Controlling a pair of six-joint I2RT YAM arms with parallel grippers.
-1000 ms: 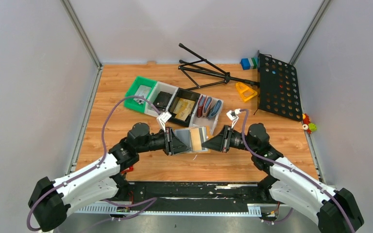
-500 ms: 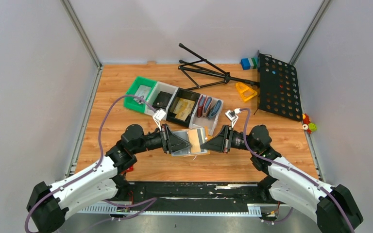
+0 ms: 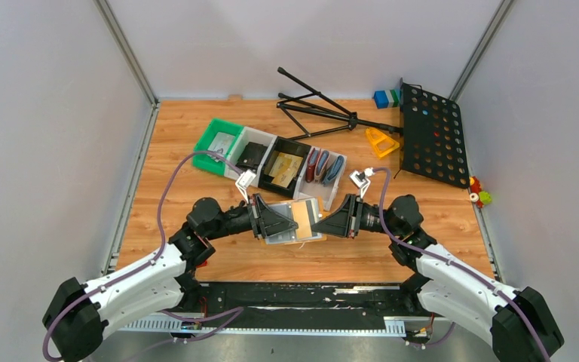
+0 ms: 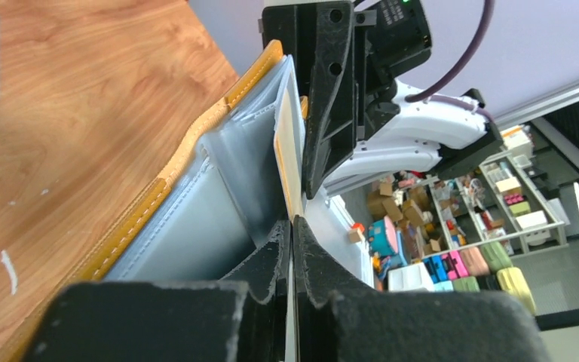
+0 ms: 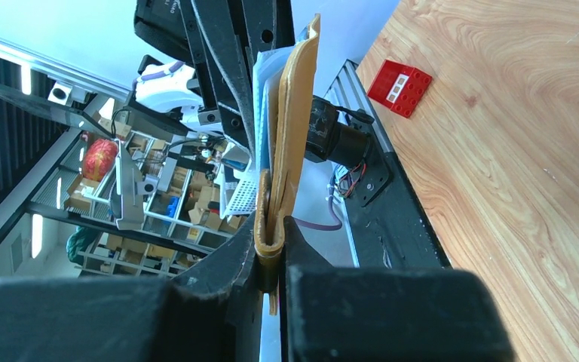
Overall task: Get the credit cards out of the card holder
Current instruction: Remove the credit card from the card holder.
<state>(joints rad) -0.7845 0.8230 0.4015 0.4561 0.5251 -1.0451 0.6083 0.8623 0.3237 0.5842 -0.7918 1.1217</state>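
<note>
Centre of the top view: left gripper pinched closed on the edge of a credit card standing in the open card holder. The right gripper faces it, clamped on the holder's mustard outer flap. Wooden table beneath. Farther up frame a row of bins with wallets, then a black tripod and a perforated black panel before grey walls.

Plain grey walls stand at the left, back and right of the top view, with a shiny metal post in each back corner. My table is brown wood. Past it, at the lower right of my left wrist view, shelves hold colourful boxes near long white lights.
</note>
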